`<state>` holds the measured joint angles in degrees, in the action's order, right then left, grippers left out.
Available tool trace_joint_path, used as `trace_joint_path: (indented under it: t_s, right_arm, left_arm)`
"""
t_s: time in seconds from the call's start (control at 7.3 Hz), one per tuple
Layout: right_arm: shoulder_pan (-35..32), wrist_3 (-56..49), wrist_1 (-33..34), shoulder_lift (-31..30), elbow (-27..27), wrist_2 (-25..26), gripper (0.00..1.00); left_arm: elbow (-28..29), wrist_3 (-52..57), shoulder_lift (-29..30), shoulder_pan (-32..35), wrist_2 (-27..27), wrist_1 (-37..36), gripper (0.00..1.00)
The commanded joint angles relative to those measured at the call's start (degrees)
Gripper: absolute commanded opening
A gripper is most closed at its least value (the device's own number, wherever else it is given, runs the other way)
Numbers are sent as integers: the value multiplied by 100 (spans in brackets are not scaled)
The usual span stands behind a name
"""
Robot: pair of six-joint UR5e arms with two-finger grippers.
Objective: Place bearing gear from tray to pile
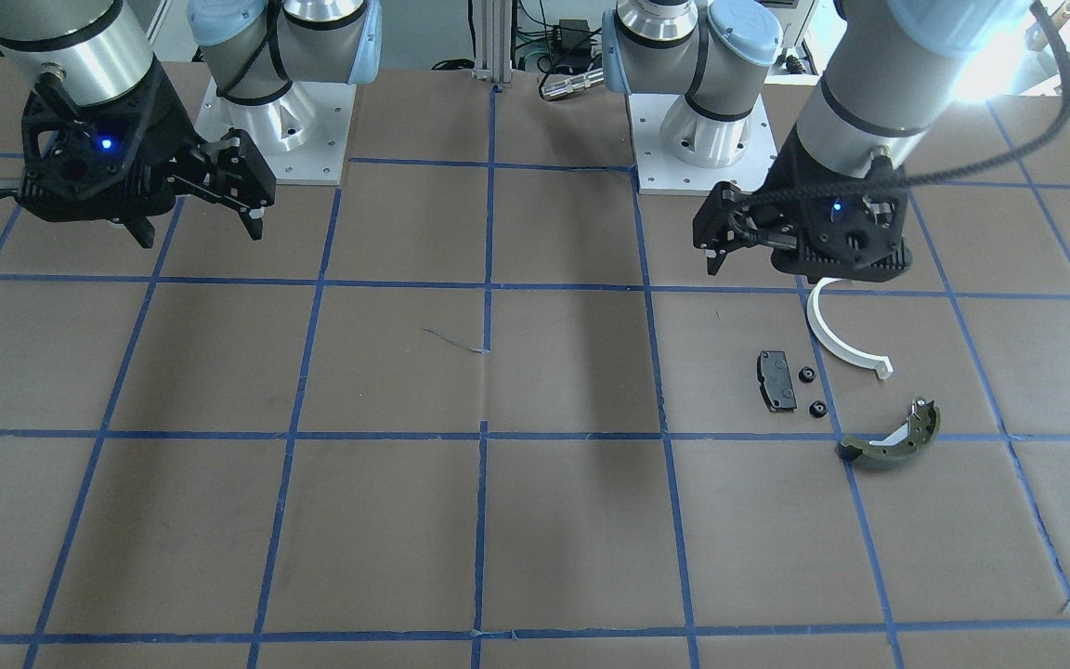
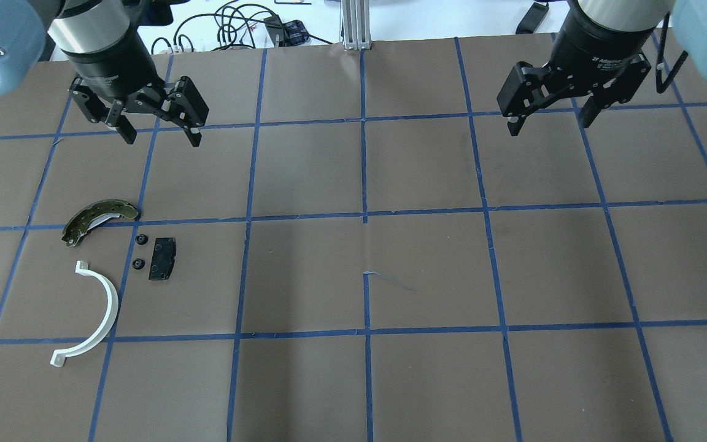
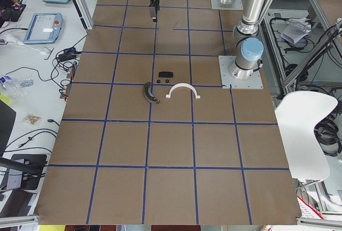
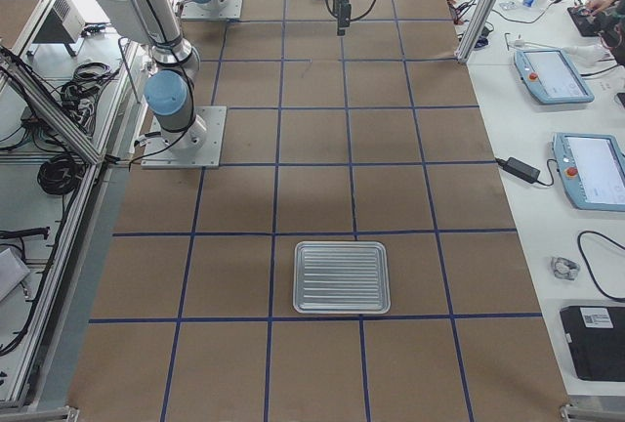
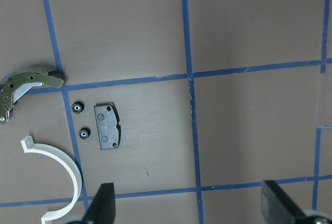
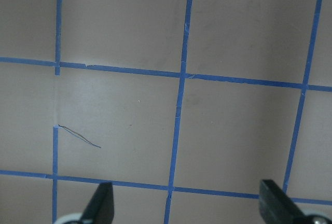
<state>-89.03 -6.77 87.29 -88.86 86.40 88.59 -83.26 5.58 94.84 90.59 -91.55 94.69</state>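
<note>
Since both gears (image 2: 139, 239) lie flat on the desk (image 2: 427, 276) just beside the pad (image 2: 162, 258), left of centre in the overhead view, and the tray (image 4: 342, 277) looks bare, the task seems not yet done. Left claw (image 2: 161, 138) and right claw (image 2: 550, 124) hang released and empty near the top edge. Each gear looks tiny, light and stiff; a narrow pinch across its toothed rim should hold best.

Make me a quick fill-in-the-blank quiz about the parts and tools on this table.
Beside the black pad lie ____ small black gears. The half-ring is coloured ____. The left tool and right tool both stand ____. The brake shoe lies in the overhead view's ____ half.
Missing: two; white; open; left.
</note>
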Motion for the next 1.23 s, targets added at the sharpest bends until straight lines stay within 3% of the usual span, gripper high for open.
trace_joint_path:
  t_s: [0.0,0.41,1.1]
  right_arm:
    - [0,0,7,0,9,0,100]
    - [0,0,7,0,9,9,100]
    - [0,0,7,-8,0,0,100]
  left_arm:
    - [-110,-48,-237,187,14,-3,100]
    - [-427,-48,-449,178,32,-405,100]
    - [-507,-198,-493,143,14,-407,100]
